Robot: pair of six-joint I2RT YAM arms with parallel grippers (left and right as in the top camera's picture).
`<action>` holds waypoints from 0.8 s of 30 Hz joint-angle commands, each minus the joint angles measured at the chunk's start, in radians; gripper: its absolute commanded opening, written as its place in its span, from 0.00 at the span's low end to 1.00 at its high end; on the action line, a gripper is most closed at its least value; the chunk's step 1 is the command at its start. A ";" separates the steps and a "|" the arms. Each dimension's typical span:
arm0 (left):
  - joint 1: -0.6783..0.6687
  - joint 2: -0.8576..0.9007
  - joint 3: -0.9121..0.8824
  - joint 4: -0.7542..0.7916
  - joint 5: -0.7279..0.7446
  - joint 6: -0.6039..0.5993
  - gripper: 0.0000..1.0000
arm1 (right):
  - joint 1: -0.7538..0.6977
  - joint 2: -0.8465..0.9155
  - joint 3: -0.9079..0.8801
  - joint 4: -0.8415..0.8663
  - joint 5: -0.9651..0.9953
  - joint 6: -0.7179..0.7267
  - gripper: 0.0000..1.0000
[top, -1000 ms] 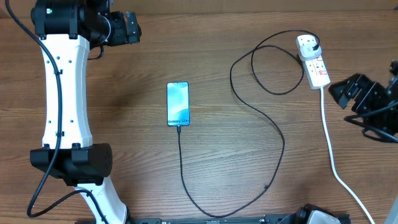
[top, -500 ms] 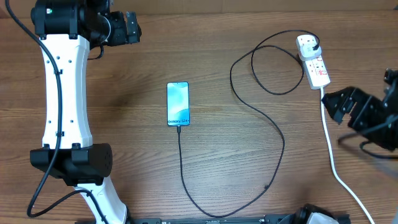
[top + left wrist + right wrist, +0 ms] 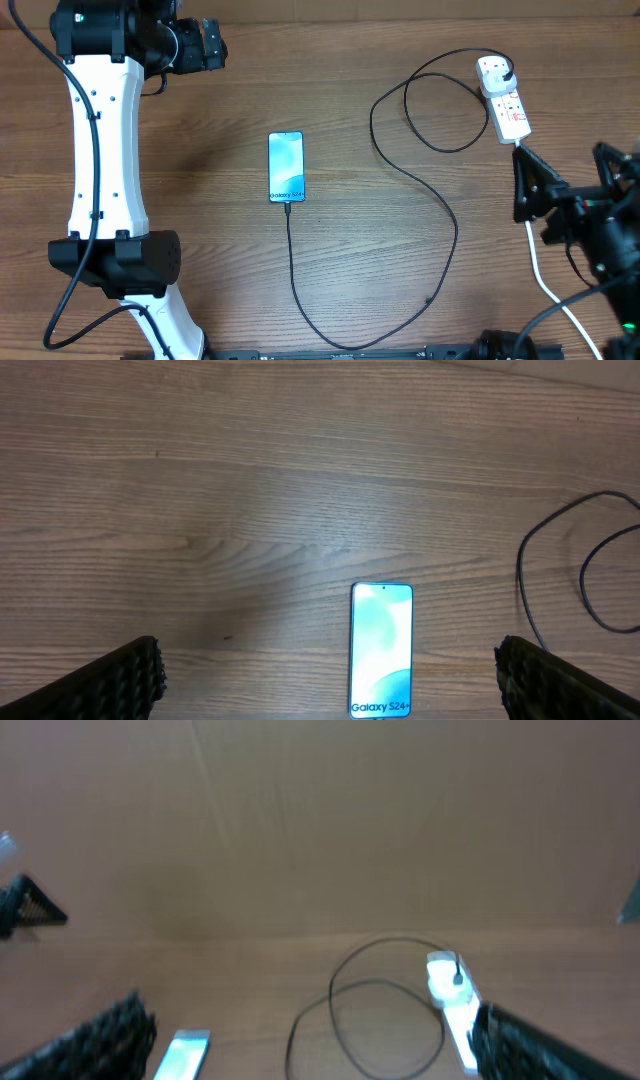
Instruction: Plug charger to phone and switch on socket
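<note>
One long black charger (image 3: 455, 235) curves along the near edge of the wooden table (image 3: 380, 300). Its small tip meets the near end of the phone (image 3: 286, 166), which lies flat in the middle (the screen is lit, light blue). To the right, the right gripper (image 3: 558, 160) hangs over the white cord (image 3: 535, 260), jaws spread wide and empty. Just beyond it lies the socket (image 3: 510, 110), with the charger's plug in its far end. At the far left, the left gripper (image 3: 218, 45) is also spread wide and empty, well apart from the phone.
</note>
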 commanded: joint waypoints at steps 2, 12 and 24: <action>0.005 -0.016 0.014 0.000 -0.007 -0.013 1.00 | 0.045 -0.160 -0.343 0.289 0.043 -0.003 1.00; 0.005 -0.016 0.014 0.000 -0.007 -0.013 1.00 | 0.107 -0.491 -0.942 0.756 0.092 -0.003 1.00; 0.005 -0.016 0.014 0.000 -0.007 -0.013 0.99 | 0.134 -0.694 -1.258 0.840 0.129 -0.003 1.00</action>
